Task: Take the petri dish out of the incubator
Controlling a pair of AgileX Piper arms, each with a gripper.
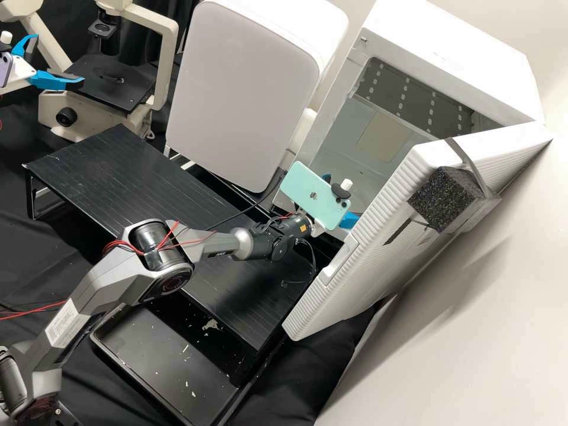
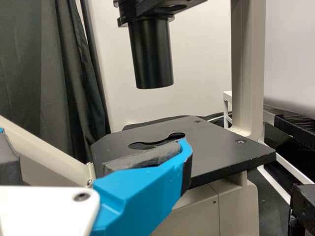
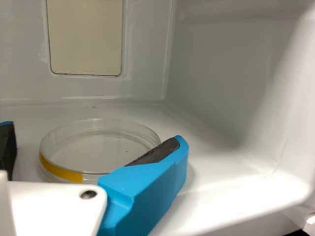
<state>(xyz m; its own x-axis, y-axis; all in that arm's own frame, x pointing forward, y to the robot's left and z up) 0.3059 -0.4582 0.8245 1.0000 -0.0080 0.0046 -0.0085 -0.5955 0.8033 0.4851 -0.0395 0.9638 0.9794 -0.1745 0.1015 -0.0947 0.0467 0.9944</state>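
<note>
Petri dish on incubator floor, between released fingers of right gripper

Lies flat on the white surface inside, with yellow tape around part of its side. Sits between blue fingers standing wide apart, unclenched; cannot tell about contact with either. Can see the door standing open and, well apart, the left gripper near the microscope stage, also with fingers parted.

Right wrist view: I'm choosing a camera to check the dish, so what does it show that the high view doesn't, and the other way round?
Right wrist view: the petri dish and the yellow strip on its side. High view: the open incubator door, its foam block, the microscope and the left gripper. Both: the incubator's pale back panel and the right gripper.
</note>
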